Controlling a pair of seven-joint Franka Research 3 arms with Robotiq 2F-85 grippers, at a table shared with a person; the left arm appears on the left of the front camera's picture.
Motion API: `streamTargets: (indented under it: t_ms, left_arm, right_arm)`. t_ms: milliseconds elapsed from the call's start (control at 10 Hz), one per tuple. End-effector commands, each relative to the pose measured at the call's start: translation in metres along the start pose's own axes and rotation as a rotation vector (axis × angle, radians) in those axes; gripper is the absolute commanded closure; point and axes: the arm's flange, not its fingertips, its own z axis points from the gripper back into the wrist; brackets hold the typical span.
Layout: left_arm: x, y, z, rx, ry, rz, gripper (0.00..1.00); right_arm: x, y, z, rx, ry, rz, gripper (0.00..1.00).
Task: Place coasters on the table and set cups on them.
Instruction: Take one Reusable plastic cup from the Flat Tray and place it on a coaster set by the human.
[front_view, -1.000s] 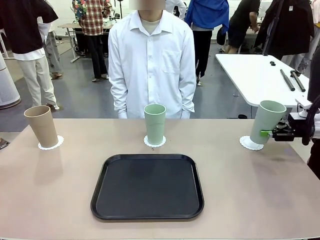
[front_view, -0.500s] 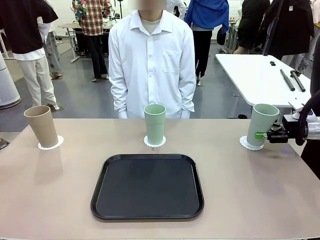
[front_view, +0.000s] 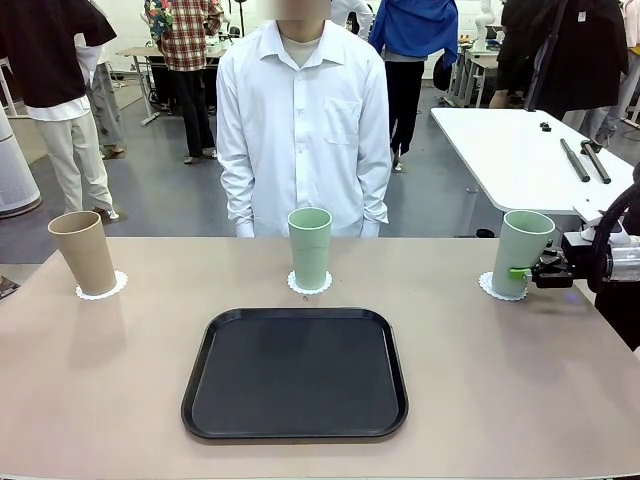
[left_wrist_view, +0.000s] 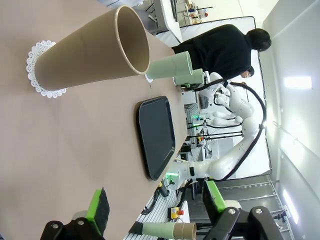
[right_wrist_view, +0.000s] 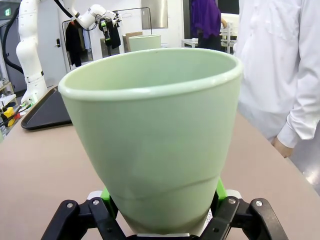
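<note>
In the front view, three coasters lie on the tabletop. The tan cup stands on the left coaster, and the middle green cup stands on the middle coaster, in front of the person. The black tray is nearer the robot. At the right, the right gripper holds the third green cup low on its side, upright over the right coaster; I cannot tell if its base already rests there.

In the left wrist view, the left gripper has its fingers wide and holds nothing, well apart from the tan cup.

In the right wrist view, the fingers clamp the cup base from both sides.

I judge the task nearly finished: only the release remains.
</note>
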Motion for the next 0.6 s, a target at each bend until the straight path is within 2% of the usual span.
streamTargets:
  t_ms: [0,500]
  left_arm:
    - [0.0002,-0.0015,0.0015,0.001,-0.008,0.003,0.00]
    - [0.0002,-0.0015,0.0015,0.001,-0.008,0.003,0.00]
  right_arm:
    - [0.0033,-0.0083,-0.0020,-0.010,0.000,-0.018,0.17]
    - [0.0001,-0.0001,-0.0003,0.000,0.000,-0.001,0.17]
